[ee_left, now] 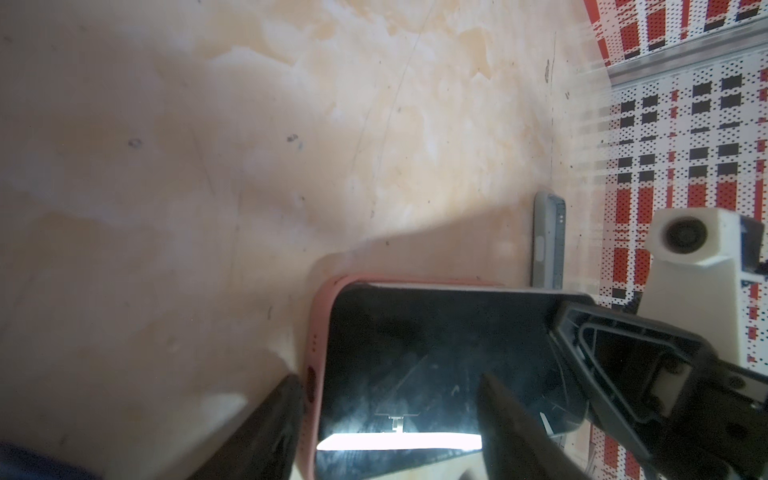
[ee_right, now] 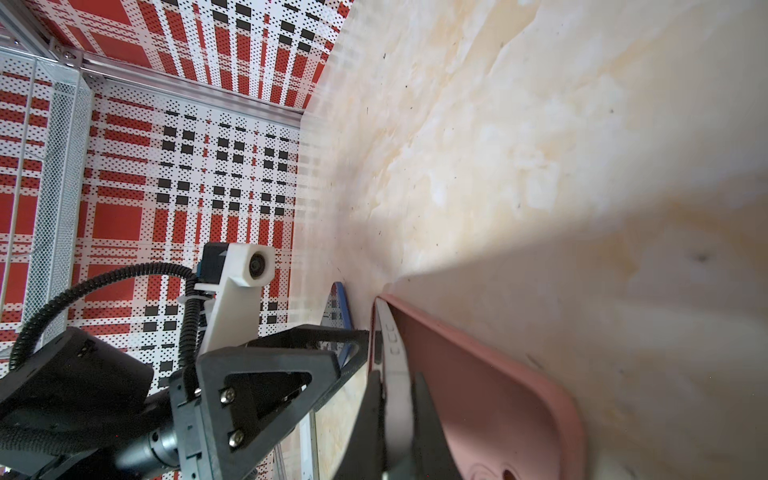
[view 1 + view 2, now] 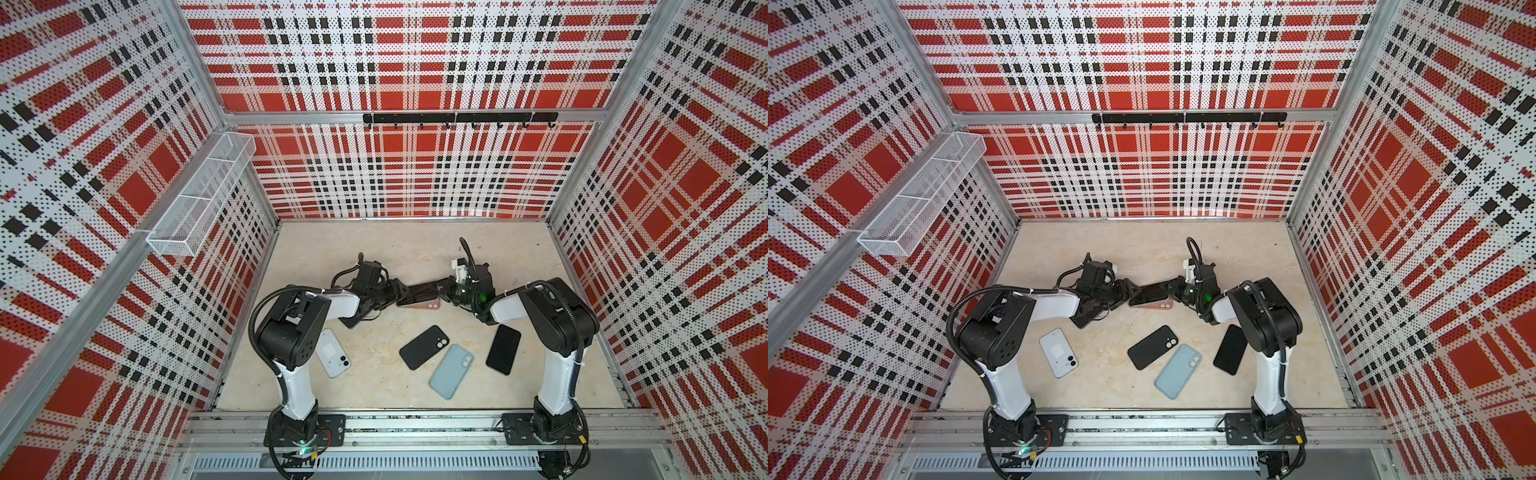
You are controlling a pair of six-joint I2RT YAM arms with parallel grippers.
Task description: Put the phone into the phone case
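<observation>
Top views, both: phone [image 3: 422, 294] tilted over pink case [image 3: 428, 306] on surface [image 3: 374, 249], between left hand [image 3: 400, 291] and right hand [image 3: 443, 291]. Left wrist: left hand's jaws spread, straddling case end and screen. Right wrist: right hand pinched tight on phone's edge.

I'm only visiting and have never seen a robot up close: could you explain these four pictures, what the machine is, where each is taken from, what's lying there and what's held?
The machine is two robot arms, left and right, mounted along a table. Two pictures look down from a twin camera overhead; the other two come from a camera on each arm's wrist. The right arm's fingers pinch one edge of a phone resting on a pink case. The left arm's fingers stand apart at the case's other end. Nearer the arms' bases lie a white phone or case, a black case, a light blue case and a black phone.
</observation>
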